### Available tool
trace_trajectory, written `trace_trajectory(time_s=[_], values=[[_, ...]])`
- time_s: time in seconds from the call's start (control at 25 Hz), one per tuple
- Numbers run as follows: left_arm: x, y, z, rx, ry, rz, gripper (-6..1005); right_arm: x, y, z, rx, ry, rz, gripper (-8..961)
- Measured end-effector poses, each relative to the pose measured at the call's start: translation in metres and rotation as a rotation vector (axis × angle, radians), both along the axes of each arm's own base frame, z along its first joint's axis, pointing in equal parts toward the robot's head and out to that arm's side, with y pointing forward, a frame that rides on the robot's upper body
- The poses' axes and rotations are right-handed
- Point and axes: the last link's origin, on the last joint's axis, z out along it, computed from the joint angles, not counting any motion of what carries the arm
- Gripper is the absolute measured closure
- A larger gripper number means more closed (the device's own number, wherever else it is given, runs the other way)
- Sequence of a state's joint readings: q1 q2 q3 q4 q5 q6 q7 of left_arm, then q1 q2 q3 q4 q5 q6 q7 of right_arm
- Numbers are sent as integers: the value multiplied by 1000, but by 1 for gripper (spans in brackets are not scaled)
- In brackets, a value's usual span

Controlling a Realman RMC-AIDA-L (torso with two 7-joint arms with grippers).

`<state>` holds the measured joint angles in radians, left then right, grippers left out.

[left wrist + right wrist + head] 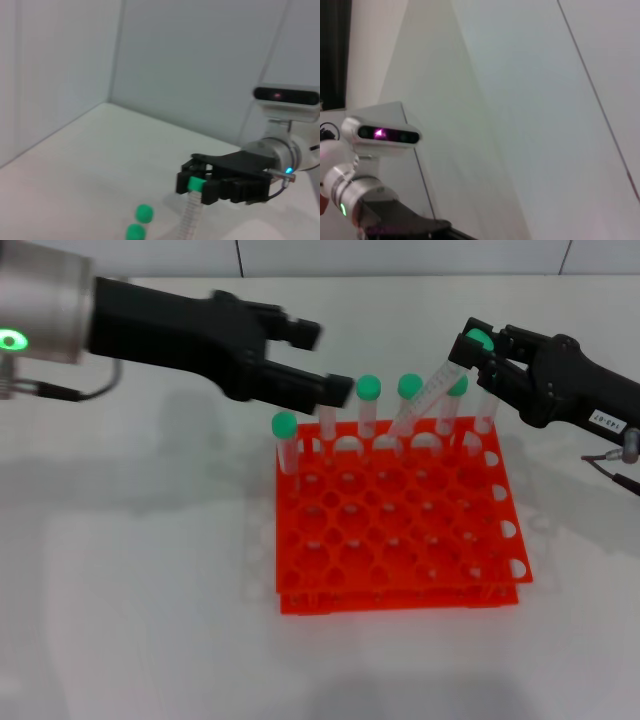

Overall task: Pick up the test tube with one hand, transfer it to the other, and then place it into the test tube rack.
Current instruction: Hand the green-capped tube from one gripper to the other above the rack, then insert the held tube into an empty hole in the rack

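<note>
The test tube [428, 397] hangs tilted over the back row of the orange-red test tube rack [395, 597]. Its green cap [478, 339] is pinched in my right gripper [477, 353], the one with the white label, and its lower end slants toward the rack's holes. My left gripper [330, 360] hovers open just left of the back row, apart from the tube. In the left wrist view the right gripper [199, 186] shows shut on the tube [189, 217]. Several other green-capped tubes [368, 405] stand upright in the back row.
One more capped tube [285, 440] stands at the rack's back left corner, below the left gripper. Two green caps [145, 213] show low in the left wrist view. White table [130, 590] surrounds the rack. The right wrist view shows the left arm's cuff [350, 192] and its wrist camera [382, 134].
</note>
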<state>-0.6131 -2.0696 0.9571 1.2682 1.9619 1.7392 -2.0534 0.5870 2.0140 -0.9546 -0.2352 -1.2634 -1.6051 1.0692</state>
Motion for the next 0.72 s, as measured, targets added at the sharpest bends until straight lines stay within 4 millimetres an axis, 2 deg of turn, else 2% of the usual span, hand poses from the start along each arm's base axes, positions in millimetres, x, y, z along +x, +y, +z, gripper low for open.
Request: trace_trajectory(time_s=[0.16, 0.32, 0.72], values=[[-8, -17, 22, 48, 41, 65, 116, -6, 1, 0, -30, -52, 47, 695], [-24, -40, 37, 100, 71, 124, 116, -16, 7, -1, -75, -118, 91, 695], [-73, -94, 54, 241, 59, 190, 117, -41, 25, 9, -100, -228, 139, 695]])
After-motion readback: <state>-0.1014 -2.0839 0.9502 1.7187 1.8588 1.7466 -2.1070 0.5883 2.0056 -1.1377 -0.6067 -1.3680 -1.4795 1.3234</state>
